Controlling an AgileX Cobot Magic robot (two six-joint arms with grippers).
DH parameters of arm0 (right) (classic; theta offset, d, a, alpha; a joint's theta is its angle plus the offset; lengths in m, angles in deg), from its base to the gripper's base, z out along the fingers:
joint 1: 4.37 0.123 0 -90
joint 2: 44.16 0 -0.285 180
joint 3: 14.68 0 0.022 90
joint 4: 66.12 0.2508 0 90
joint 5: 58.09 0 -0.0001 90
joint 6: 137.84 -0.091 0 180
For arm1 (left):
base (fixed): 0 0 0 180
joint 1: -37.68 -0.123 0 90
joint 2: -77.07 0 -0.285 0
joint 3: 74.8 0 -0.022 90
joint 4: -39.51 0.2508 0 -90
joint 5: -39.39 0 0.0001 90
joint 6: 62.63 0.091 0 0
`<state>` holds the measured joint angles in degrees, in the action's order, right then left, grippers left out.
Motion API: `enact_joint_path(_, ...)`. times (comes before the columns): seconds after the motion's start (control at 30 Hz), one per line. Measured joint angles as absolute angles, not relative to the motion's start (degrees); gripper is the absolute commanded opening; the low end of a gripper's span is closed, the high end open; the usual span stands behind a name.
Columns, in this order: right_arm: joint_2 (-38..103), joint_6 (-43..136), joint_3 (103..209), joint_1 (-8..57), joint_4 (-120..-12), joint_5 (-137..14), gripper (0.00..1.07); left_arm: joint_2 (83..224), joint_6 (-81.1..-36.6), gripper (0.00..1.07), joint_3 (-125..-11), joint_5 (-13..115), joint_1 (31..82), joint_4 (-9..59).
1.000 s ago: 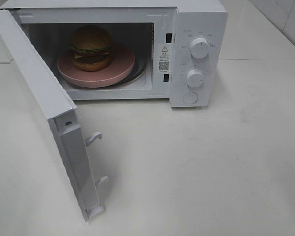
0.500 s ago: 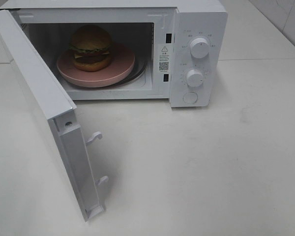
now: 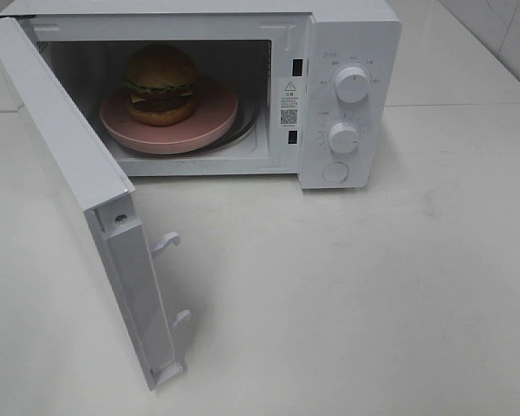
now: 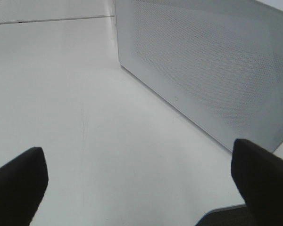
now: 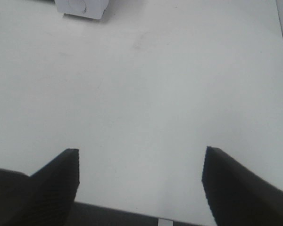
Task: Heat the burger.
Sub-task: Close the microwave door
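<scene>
Inside, the glossy golden-brown burger (image 3: 161,84), with its green lettuce frill, yellow cheese and dark patty, sits on a round pink plate (image 3: 212,121) in the cavity of a white boxy microwave (image 3: 351,35). It rests toward ten o'clock on the plate, off the middle. The microwave stands at twelve o'clock on the pale, smooth table (image 3: 373,295). Its white hinged door (image 3: 61,156) is swung wide open and juts out toward seven o'clock, with two latch hooks showing on its free edge. At three o'clock of the cavity is the control panel, carrying two round white knobs, upper (image 3: 352,84) and lower (image 3: 343,137), and a round button beneath them.

Neither arm shows in the high view. The left fingers (image 4: 19,183), black and blunt, are spread wide and released over bare table, with the door's dotted outer panel ahead of them. The right fingers (image 5: 61,181) are likewise parted, grasping nothing, over open table well apart from the microwave's front corner.
</scene>
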<state>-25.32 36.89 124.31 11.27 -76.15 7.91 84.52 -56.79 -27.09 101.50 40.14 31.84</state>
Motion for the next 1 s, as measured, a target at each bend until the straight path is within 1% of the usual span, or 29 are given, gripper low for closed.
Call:
enact_joint_path(0.27,-32.0,37.5,119.2,6.6,-71.5,3.7,0.71,84.5,-56.8,0.98,-27.1,101.5,40.1,31.8)
enact_joint_path(0.53,-36.6,39.5,117.1,3.0,-69.6,0.0,0.71,84.5,-56.8,0.98,-27.1,101.5,40.1,31.8)
enact_joint_path(0.67,-36.6,39.6,117.1,2.3,-69.5,-0.4,0.73,84.5,-56.8,0.98,-27.1,101.5,40.1,31.8)
enact_joint_path(0.77,-36.6,39.9,117.1,2.2,-69.4,-0.5,0.77,84.5,-56.8,0.98,-27.1,101.5,40.1,31.8)
enact_joint_path(1.0,-36.6,39.9,117.1,2.2,-69.3,-0.6,0.76,84.5,-56.8,0.98,-27.1,101.5,40.1,31.8)
